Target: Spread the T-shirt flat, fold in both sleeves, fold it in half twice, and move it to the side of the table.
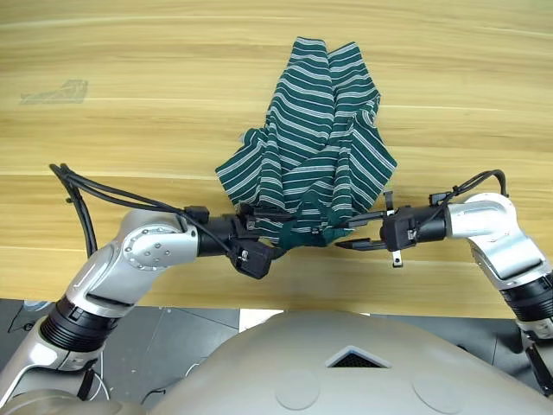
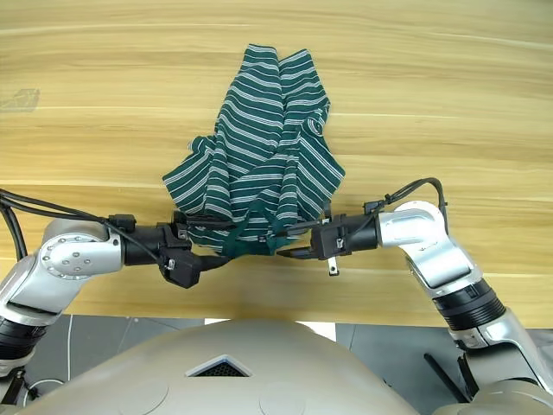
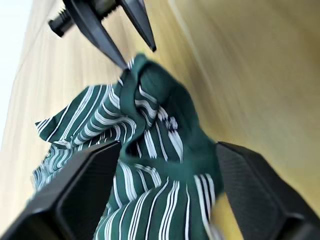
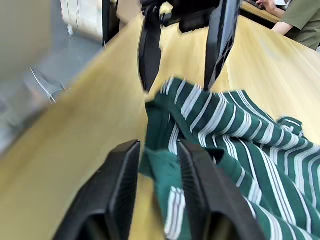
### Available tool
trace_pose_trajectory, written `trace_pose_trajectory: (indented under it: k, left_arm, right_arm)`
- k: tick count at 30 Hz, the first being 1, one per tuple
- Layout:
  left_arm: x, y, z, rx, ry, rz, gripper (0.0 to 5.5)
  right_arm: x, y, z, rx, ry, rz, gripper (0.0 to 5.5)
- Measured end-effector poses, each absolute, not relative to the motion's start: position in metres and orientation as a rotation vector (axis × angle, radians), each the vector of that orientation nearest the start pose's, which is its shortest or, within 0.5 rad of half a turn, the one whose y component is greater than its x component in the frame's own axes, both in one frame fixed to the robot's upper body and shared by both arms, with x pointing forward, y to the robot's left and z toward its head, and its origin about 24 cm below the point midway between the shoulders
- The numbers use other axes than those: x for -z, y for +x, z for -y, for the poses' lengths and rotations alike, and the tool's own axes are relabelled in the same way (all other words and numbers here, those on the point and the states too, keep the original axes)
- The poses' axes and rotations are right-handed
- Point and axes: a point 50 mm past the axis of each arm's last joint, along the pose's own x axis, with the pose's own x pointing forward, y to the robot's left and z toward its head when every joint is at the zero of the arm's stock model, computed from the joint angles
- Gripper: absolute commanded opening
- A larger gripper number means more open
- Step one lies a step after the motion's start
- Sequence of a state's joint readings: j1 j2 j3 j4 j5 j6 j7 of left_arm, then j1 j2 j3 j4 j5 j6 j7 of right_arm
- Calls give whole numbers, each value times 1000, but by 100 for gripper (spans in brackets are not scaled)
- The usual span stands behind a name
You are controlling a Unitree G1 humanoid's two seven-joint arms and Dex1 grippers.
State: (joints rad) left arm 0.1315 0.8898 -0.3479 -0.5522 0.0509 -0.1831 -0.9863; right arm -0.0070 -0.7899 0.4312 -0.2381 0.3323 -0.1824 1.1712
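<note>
A dark green T-shirt (image 1: 320,130) with white stripes lies crumpled in a heap in the middle of the wooden table (image 1: 130,130). Both grippers meet at its collar, pointing at each other. My left gripper (image 1: 285,232) is open, its wide-spread fingers (image 3: 85,185) straddling the bunched fabric (image 3: 150,150). My right gripper (image 1: 346,232) is slightly open at the collar (image 4: 160,165), and the cloth is close to its tips. The sleeves stick out at the sides.
The table's front edge (image 1: 173,298) runs just under both wrists. Bare wood stretches to the left, right and behind the shirt. A faint grey mark (image 1: 56,91) sits on the far left of the tabletop.
</note>
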Motion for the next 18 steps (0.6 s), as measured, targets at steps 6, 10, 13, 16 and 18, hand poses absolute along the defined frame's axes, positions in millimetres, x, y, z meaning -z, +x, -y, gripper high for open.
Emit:
trace_pose_trajectory:
  k: [6,10,13,16,18]
  left_arm:
    - [-131,162,-152,1582,391,5,481]
    - [-143,208,-168,1294,505,91,481]
    - [-138,249,-176,981,748,153,481]
    - [-125,280,-171,824,922,220,481]
    - [-115,289,-164,820,1011,254,481]
  right_arm:
    - [-87,192,157,-1594,-241,-89,301]
    - [-89,223,164,-1370,-377,-15,342]
    - [-84,249,170,-1160,-618,53,342]
    - [-82,273,175,-1001,-892,134,342]
    - [-80,281,173,-974,-991,180,342]
